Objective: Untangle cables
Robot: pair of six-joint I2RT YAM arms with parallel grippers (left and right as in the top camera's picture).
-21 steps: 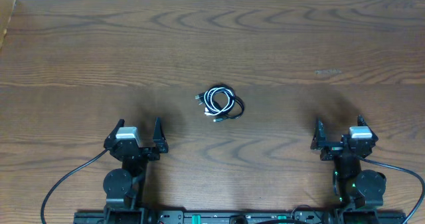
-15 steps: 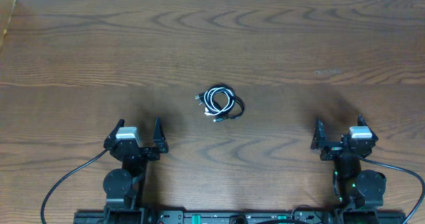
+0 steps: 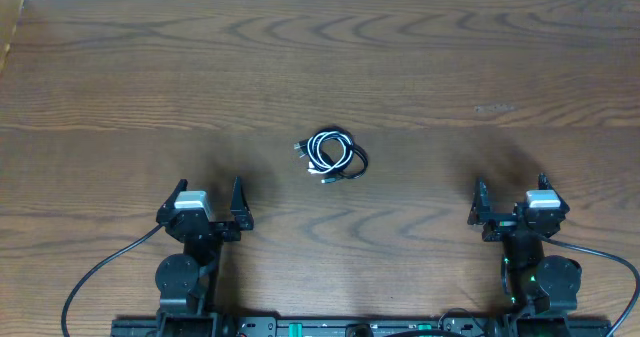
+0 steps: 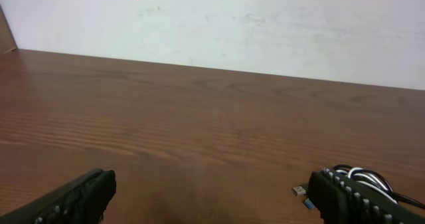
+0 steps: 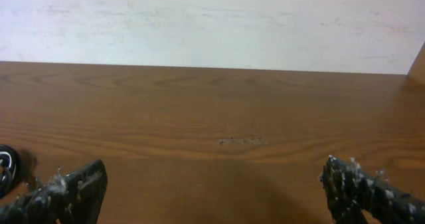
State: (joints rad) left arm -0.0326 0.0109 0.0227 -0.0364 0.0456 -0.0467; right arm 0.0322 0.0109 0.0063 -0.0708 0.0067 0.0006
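Observation:
The cables (image 3: 331,156) lie in one small coiled knot of black and white cord at the middle of the wooden table. In the left wrist view the cables (image 4: 365,179) peek out behind my right-hand fingertip, with small plugs beside them. The right wrist view catches only an edge of the cables (image 5: 6,165) at far left. My left gripper (image 3: 208,199) rests near the front left, open and empty. My right gripper (image 3: 511,196) rests near the front right, open and empty. Both are well short of the knot.
A thick black cord runs from the left gripper, and another (image 3: 600,259) from the right gripper. A faint scuff mark (image 3: 493,108) shows on the table at back right. A white wall (image 4: 265,24) rises behind the table's far edge.

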